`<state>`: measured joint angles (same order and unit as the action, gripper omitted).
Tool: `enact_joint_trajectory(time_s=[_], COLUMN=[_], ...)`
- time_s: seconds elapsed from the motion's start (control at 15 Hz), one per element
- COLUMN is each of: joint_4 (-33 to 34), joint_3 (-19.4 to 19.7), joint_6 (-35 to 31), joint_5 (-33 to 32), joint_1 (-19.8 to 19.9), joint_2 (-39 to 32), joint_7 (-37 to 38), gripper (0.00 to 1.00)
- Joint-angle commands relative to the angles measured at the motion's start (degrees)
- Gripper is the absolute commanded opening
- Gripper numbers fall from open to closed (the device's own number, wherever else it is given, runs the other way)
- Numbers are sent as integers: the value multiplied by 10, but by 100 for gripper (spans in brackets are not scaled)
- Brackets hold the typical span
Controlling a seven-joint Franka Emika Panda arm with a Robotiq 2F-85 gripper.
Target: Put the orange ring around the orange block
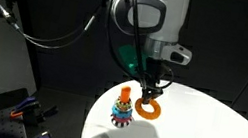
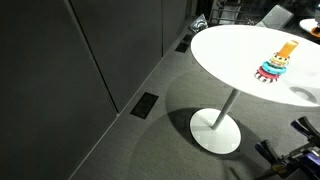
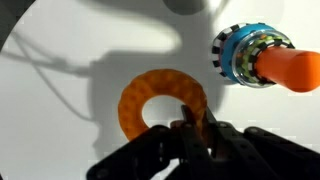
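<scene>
My gripper (image 1: 147, 95) is shut on the orange ring (image 1: 148, 108) and holds it well above the white table, right beside the ring-stack toy (image 1: 122, 109). In the wrist view the ring (image 3: 150, 97) hangs from the fingers (image 3: 190, 128), which pinch its rim. The toy lies to the upper right, with the orange block (image 3: 292, 68) pointing out of its blue and multicoloured rings (image 3: 242, 55). In an exterior view the toy (image 2: 275, 66) stands towards the table's near side with the orange block (image 2: 287, 48) on top; the gripper is out of that view.
The round white table (image 2: 225, 55) stands on a single pedestal foot (image 2: 217, 128) over grey floor. Dark walls surround it. Black cables (image 1: 59, 33) hang beside the arm. Some equipment (image 1: 16, 110) sits low beside the table.
</scene>
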<state>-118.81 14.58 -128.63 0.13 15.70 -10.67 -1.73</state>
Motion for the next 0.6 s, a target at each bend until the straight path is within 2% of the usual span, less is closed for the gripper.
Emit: enact_joint_trajectory(time_s=[0.0,0.2,0.27,0.53], joint_4=[1,1,1,-7], joint_3=[0,0,0,-8], joint_6=[2,2,2,-8], joint_5=[0,0,0,-10], joint_1=[0,1,1,-10], joint_2=[0,0,0,8], joint_7=[-1,-1,-2,4], gripper=[12,12,5,5])
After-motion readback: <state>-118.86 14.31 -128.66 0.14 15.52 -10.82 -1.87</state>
